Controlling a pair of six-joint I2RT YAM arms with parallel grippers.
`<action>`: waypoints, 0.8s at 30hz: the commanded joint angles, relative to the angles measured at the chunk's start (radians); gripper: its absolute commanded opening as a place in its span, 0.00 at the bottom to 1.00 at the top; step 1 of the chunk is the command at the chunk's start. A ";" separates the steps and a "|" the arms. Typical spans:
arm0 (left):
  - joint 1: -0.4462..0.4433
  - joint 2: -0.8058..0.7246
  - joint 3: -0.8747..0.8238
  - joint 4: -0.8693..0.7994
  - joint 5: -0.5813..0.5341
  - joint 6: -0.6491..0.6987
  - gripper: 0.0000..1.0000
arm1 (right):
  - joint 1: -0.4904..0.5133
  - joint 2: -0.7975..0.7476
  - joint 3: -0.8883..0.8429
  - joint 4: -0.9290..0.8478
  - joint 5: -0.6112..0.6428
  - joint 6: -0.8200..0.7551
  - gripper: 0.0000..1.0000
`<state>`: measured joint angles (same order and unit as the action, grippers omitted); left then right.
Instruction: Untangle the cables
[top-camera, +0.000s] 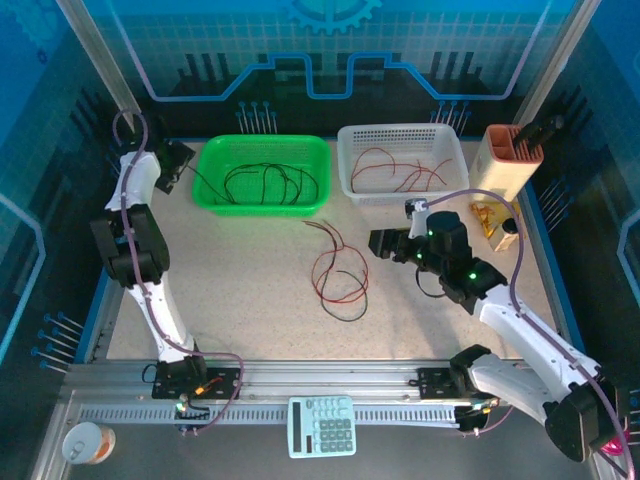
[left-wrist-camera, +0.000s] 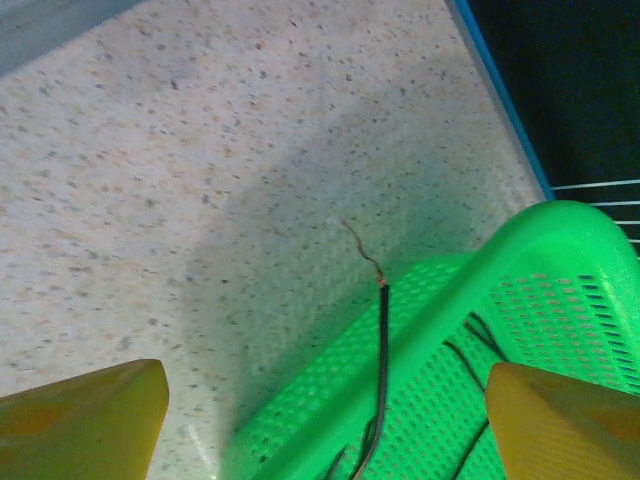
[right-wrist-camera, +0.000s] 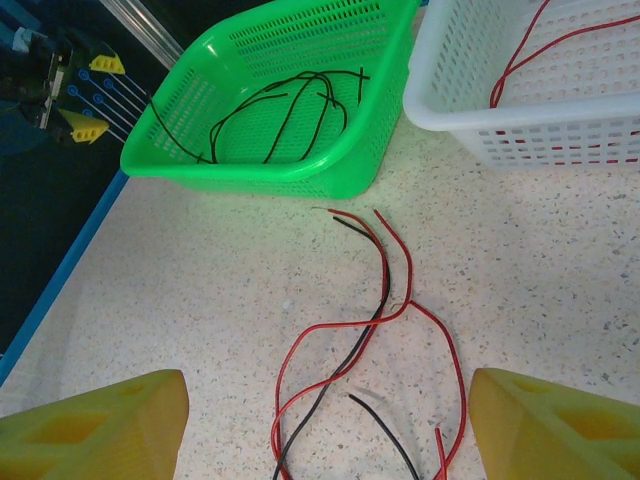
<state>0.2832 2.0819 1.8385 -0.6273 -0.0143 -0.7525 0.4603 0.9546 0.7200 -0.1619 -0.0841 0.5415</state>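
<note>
left gripper (left-wrist-camera: 325, 400) spread over green basket (left-wrist-camera: 470, 290) rim | right gripper (right-wrist-camera: 328, 400) spread above cables (right-wrist-camera: 390, 310)

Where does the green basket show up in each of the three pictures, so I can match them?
Top external: the green basket sits at the upper left of the table, beside the white basket.
Left wrist: one corner of it at the lower right.
Right wrist: upper left to centre, left of the white basket.
Shared landmark: the black cables lying in it.
</note>
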 joint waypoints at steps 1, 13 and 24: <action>-0.004 0.047 -0.023 0.076 0.072 -0.091 0.81 | 0.015 0.014 0.030 0.026 -0.015 -0.011 0.75; -0.004 0.118 -0.015 0.159 0.091 -0.167 0.66 | 0.025 0.024 0.051 0.007 0.012 -0.017 0.75; -0.004 0.129 0.025 0.177 0.119 -0.141 0.00 | 0.033 0.033 0.064 0.004 0.013 -0.023 0.75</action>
<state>0.2832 2.1998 1.8214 -0.4694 0.0673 -0.9154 0.4793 0.9829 0.7460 -0.1581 -0.0795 0.5400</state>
